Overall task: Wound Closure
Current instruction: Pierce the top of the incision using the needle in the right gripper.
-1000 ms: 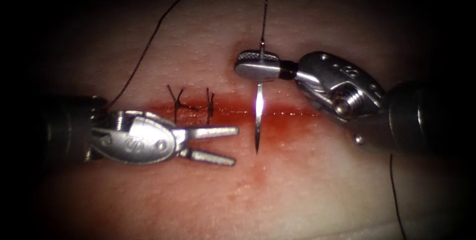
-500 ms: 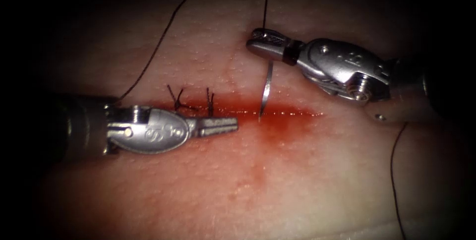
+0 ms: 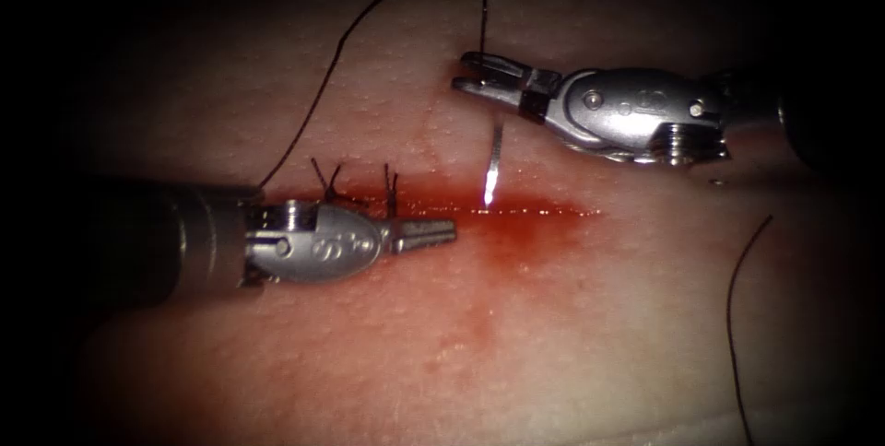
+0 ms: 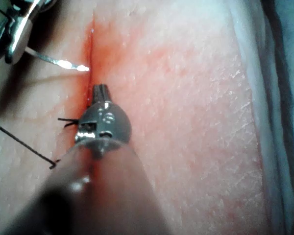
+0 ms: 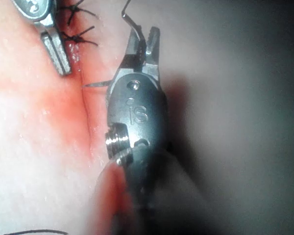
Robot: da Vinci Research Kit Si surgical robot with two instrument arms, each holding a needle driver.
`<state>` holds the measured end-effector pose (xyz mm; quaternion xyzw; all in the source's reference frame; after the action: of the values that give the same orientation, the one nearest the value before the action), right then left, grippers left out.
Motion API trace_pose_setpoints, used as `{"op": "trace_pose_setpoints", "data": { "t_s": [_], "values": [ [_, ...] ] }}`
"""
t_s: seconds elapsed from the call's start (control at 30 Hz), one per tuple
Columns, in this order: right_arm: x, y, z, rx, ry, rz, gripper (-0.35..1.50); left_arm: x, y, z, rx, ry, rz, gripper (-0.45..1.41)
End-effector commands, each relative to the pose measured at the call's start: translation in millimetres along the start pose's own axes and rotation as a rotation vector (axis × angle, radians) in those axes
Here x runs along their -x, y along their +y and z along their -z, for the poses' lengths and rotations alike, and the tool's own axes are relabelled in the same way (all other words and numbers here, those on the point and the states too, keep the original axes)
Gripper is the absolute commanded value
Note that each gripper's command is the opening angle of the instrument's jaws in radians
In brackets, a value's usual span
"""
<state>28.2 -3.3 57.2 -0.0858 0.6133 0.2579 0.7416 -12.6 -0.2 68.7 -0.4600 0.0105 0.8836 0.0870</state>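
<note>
The tissue [image 3: 572, 335] has a cut [image 3: 544, 212] running across it, wet with red fluid [image 3: 512, 234]. My right tool [image 3: 472, 74] is above the cut, jaws open around the curved needle [image 3: 494, 165] near its tail end. The needle points down with its tip at the cut's edge, just right of the two tied stitches [image 3: 330, 186]; I cannot tell if it has entered. Thread [image 3: 483, 4] rises from the right jaws. My left tool [image 3: 447, 230] lies along the cut, shut and holding nothing, tips just left of the needle. The needle [image 4: 59, 62] and the left tool [image 4: 100, 90] show again in the left wrist view.
A long strand of thread [image 3: 318, 91] crosses the far tissue and runs down behind the left tool's shaft. Another strand [image 3: 735, 299] curls at the right. The right wrist view has the right tool [image 5: 143, 41], the needle [image 5: 97, 84] and stitch ends [image 5: 78, 36].
The left jaws went from open to shut and slid right along the cut. The right tool rose and turned, drawing the needle tip back up from below the cut to its edge.
</note>
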Motion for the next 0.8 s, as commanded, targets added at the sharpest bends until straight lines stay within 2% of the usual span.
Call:
{"op": "trace_pose_setpoints", "data": {
  "t_s": [0.03,0.27,0.8],
  "values": [
    [0.4,-0.1,-1.3,-0.008,0.011,0.021,-0.35,0.7,0.0,-1.1,-0.002,-0.008,0.004,-0.33],
    [0.4,-0.3,-2.4,-0.026,0.055,0.101,-0.35,1.6,0.3,-1.4,0.005,-0.038,0.01,-0.3],
    [0.7,-0.9,-3.2,-0.025,0.081,0.221,-0.35,-0.4,2.0,0.2,0.012,-0.044,0.019,-0.23]
  ]
}}
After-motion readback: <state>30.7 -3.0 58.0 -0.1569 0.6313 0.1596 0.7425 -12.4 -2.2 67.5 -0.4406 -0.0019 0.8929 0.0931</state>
